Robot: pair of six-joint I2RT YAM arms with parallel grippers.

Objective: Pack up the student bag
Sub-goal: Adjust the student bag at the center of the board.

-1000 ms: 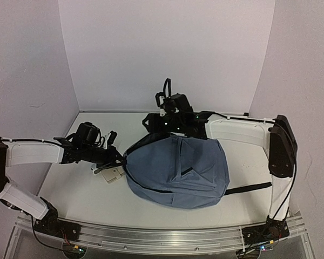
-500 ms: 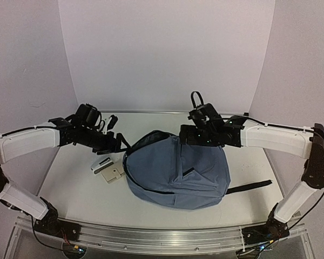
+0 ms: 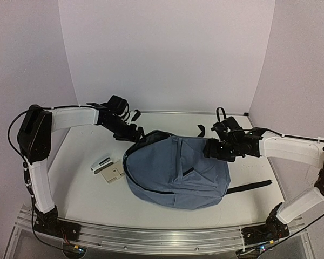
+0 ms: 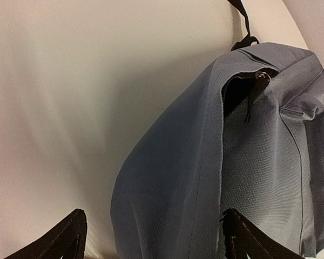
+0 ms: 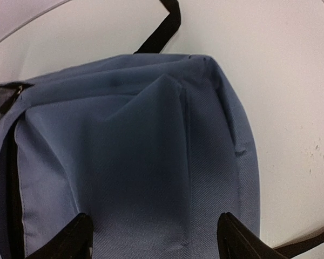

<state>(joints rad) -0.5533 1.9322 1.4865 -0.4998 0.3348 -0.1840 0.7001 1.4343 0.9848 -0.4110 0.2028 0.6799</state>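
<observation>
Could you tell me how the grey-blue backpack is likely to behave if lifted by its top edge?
The student bag would probably sag and fold: its fabric lies creased and flat. It looks light, seemingly near empty. Its loose strap may trail.

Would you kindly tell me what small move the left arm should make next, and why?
Probably lower the left gripper and close on the fabric edge beside the zipper gap. Its jaws stand open over the student bag, holding nothing, the gap is only narrow, and two small items lie on the table.
</observation>
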